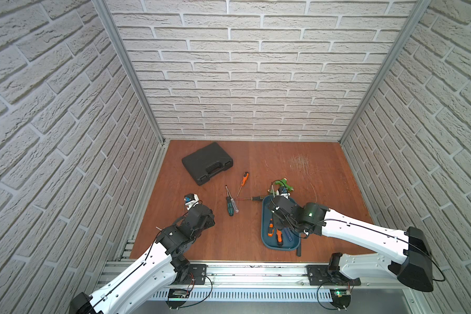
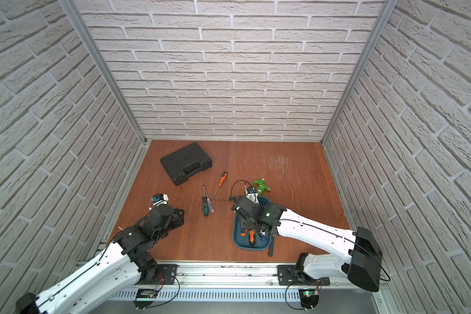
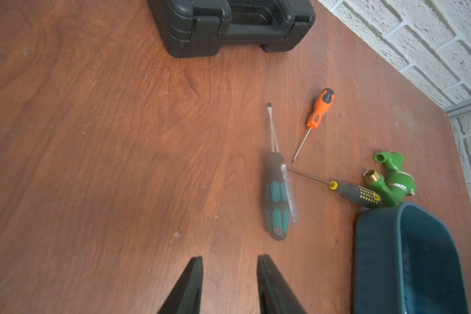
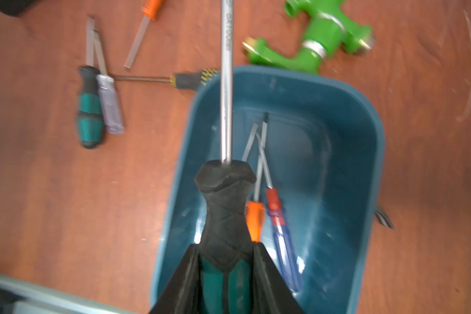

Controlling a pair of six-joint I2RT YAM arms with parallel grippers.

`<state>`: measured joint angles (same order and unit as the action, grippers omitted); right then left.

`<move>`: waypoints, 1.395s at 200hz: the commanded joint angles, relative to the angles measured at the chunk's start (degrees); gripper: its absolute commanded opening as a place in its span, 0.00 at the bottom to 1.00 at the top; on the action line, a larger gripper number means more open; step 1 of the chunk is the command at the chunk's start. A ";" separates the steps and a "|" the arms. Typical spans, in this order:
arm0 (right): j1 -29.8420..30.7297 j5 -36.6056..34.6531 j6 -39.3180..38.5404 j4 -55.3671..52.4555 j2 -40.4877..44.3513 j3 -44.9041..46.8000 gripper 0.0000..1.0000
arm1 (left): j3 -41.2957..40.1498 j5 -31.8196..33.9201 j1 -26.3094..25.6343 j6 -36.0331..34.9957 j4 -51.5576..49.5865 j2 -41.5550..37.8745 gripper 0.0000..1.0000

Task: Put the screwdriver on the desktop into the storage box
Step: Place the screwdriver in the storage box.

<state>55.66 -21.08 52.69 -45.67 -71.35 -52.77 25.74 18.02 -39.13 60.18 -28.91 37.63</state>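
- Long screwdriver [image 4: 226, 206], black-and-teal handle and bare steel shaft, clamped by the handle between the two black fingers of the right gripper [image 4: 226, 246].
- Held over the left side of the storage box [image 4: 365, 108], shaft pointing to the far side and crossing above the far rim; contact with the box impossible to tell.
- Storage box: a shallow teal tray on the right half of the desktop [image 1: 337, 176], toward the near edge.
- Inside the box, flat on the bottom: an orange-handled screwdriver [image 4: 254, 220] and a blue clear-handled screwdriver [image 4: 283, 244] with a red collar, side by side, shafts toward the far end.
- Just off the box's far-left corner, on the desktop: a black-and-yellow screwdriver [image 3: 356, 193], handle end against or almost against the box, shaft running left.
- Further left: a second black-and-teal screwdriver [image 3: 275, 201] lying tight against a clear-handled screwdriver [image 3: 290, 195], both shafts pointing far.
- Beyond those: a small orange screwdriver [image 3: 320, 108], lying apart, tip aimed near.
- Green pipe fitting [image 3: 392, 179] with brass ends, just past the far rim of the box.
- Black tool case [image 1: 207, 163], closed, far left on the desktop.
- Left gripper [image 3: 230, 258] over bare wood at the near left, fingers parted, nothing between them.
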 commanded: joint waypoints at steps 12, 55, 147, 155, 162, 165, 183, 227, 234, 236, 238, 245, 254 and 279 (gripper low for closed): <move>-0.64 -2.98 1.87 -0.95 -3.03 0.81 0.23 | -1.30 -0.88 0.38 -0.24 2.63 0.09 0.39; -1.84 -1.51 0.75 1.33 -6.87 3.38 0.23 | -1.39 -1.57 0.38 -1.10 1.92 -0.12 0.39; -2.57 1.77 0.69 4.70 -9.09 8.06 0.39 | -1.05 -3.32 0.38 -1.35 5.23 2.95 0.39; -2.57 1.83 0.54 4.47 -8.83 7.80 0.43 | -0.88 -3.50 0.33 -1.51 5.43 3.39 0.40; -2.57 1.62 0.32 4.13 -8.38 7.48 0.48 | -0.70 -3.68 0.37 -1.78 5.63 3.42 0.41; -2.57 1.55 0.24 3.95 -8.10 7.36 0.50 | -0.61 -3.69 0.37 -1.86 5.72 3.42 0.41; -2.50 0.79 0.06 2.14 -6.49 6.48 0.57 | -0.17 -4.19 0.38 -2.30 6.57 6.48 0.45; -1.84 -1.58 -0.10 -1.66 0.73 4.34 0.59 | 3.12 -4.72 0.38 -5.47 9.78 12.84 0.51; -1.69 -1.67 -0.36 -1.45 1.84 4.01 0.59 | 3.96 -4.90 0.33 -6.18 10.36 14.66 0.53; -1.58 -1.59 -0.43 -1.27 2.18 3.89 0.59 | 4.25 -4.98 0.36 -6.41 10.58 15.19 0.53; -1.58 -1.59 -0.51 -1.20 2.42 3.77 0.59 | 4.44 -5.05 0.44 -6.64 10.81 15.68 0.54; -1.44 -1.33 -0.60 -0.61 3.32 3.51 0.59 | 5.17 -5.49 0.46 -7.13 11.70 17.55 0.55; -1.21 -0.89 -0.79 0.28 3.88 3.30 0.59 | 5.91 -6.54 0.92 -7.70 13.09 19.84 0.57; -0.48 -0.18 -0.66 2.30 3.55 2.85 0.59 | 8.39 -9.51 1.81 -9.75 16.02 26.76 0.59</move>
<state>54.24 -20.91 52.51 -45.23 -67.61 -49.12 31.42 11.55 -38.24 53.89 -18.09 59.61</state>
